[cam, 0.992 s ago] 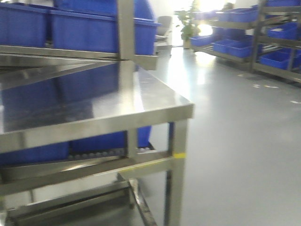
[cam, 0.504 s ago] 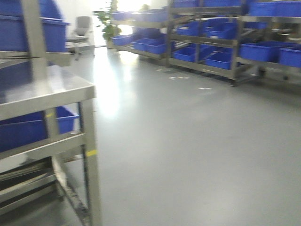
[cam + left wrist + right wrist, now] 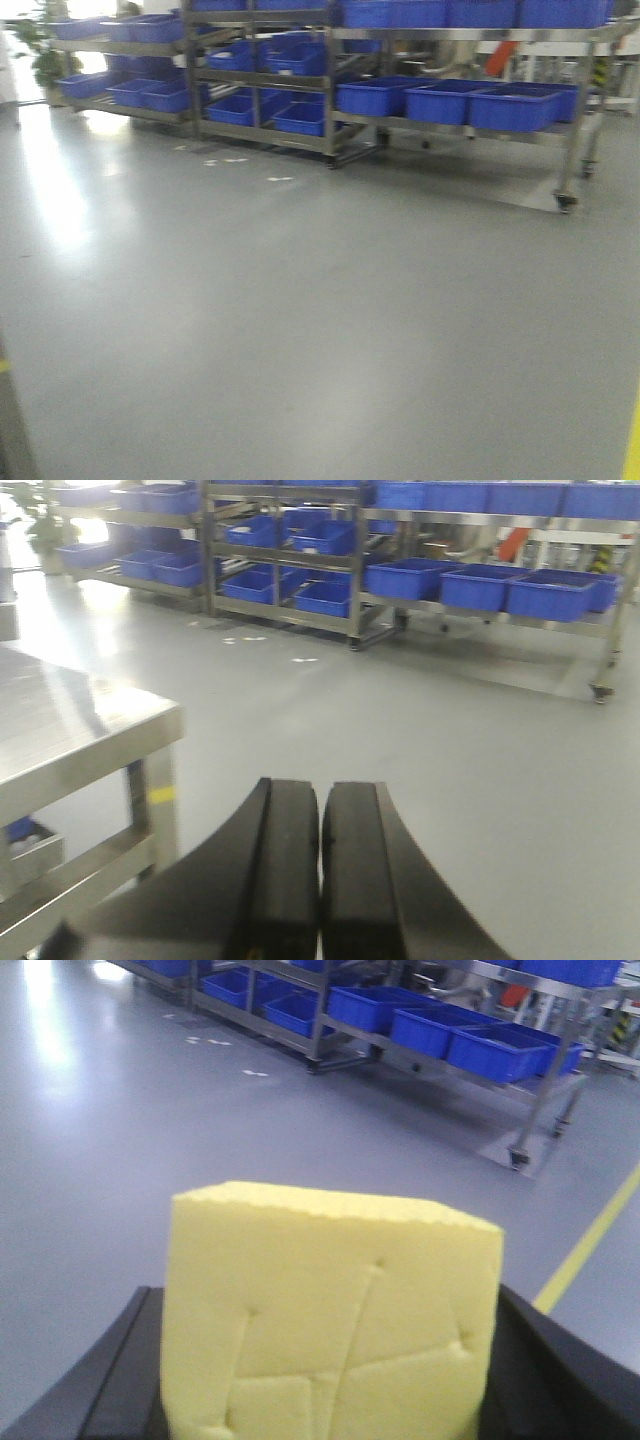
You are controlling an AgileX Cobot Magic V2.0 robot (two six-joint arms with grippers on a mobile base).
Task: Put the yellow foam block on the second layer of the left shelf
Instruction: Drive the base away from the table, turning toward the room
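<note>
Black left end effector (image 3: pixel 322 815) is pressed together; right end effector (image 3: pixel 328 1310) pinches the yellow foam block (image 3: pixel 332 1270).

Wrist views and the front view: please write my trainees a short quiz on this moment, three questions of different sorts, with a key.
1. True or false: the left gripper is shut with nothing between its fingers.
2. What does the right gripper hold? A: a red cup. B: a yellow foam block. C: a steel bracket.
3. Fill the gap: in the front view, the bins on the racks across the floor are ___ in colour.

Key: 1 true; 2 B; 3 blue.
</note>
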